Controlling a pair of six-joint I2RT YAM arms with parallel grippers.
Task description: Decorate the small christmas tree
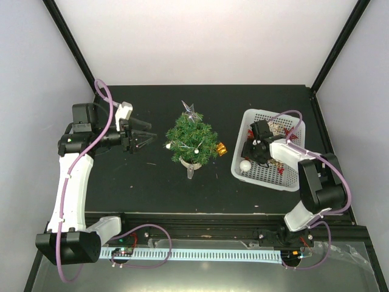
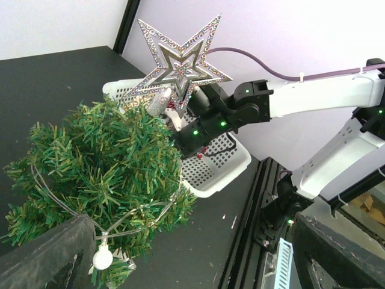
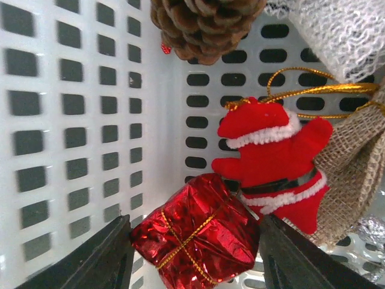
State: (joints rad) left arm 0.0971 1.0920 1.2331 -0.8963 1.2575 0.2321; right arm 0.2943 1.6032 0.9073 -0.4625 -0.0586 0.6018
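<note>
The small christmas tree [image 1: 193, 141] stands mid-table in its white pot, topped by a silver star [image 1: 191, 111], with a gold gift ornament [image 1: 222, 148] on its right side. The left wrist view shows the tree [image 2: 102, 162], star [image 2: 180, 60] and a white bulb on a wire [image 2: 102, 259]. My left gripper [image 1: 143, 135] hovers open left of the tree, holding nothing. My right gripper [image 1: 250, 153] reaches down into the white basket [image 1: 258, 182]. There its fingers [image 3: 102, 259] stand on either side of a red foil gift box [image 3: 195, 232], close against its corners, gripping it.
In the basket, a red Santa figure [image 3: 274, 156] with a gold loop lies beside the box. A pine cone [image 3: 204, 27], white netting [image 3: 343, 30] and a burlap piece [image 3: 355, 162] lie around it. The basket wall [image 3: 72, 120] is just left of the box.
</note>
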